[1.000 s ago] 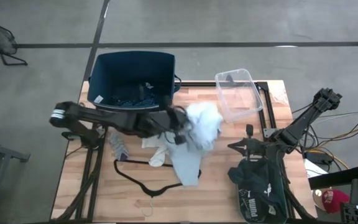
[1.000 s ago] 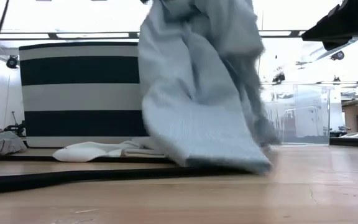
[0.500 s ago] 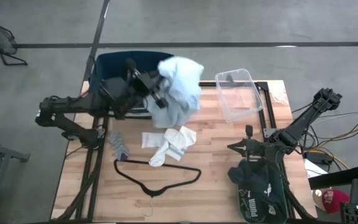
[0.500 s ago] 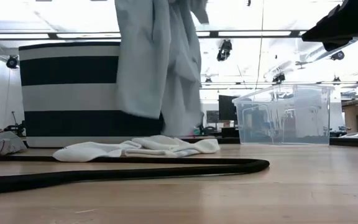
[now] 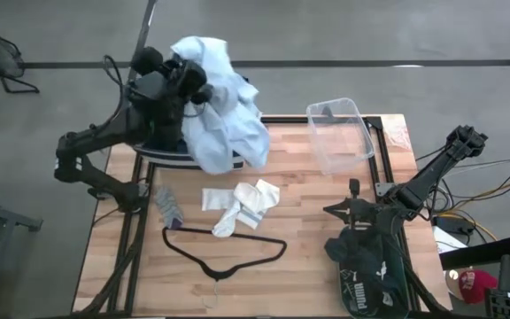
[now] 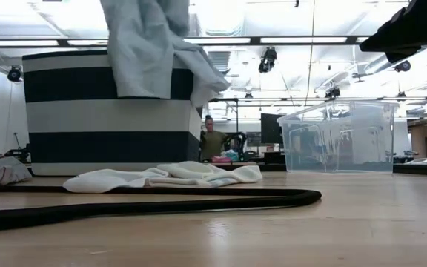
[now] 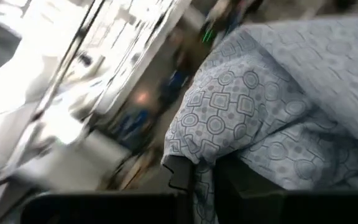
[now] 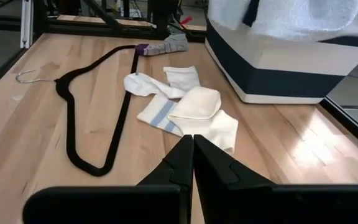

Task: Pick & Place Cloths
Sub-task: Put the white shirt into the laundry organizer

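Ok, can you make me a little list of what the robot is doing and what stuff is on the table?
left arm: raised over the striped bin, its fingers shut on the pale-blue shirt
shirt: hanging in the air, draped over the bin's top
right arm: waiting at the table's right edge, fingers shut, holding nothing
white cloths: lying mid-table
hanger: black, flat on the table near the front
clear tub: back right, looks empty
small grey piece: near the left edge

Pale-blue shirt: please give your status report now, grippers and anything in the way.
Left gripper shut on pale-blue shirt, raised over striped bin. Right gripper shut, empty, waiting at table's right. White cloths and hanger on table, not in the way.
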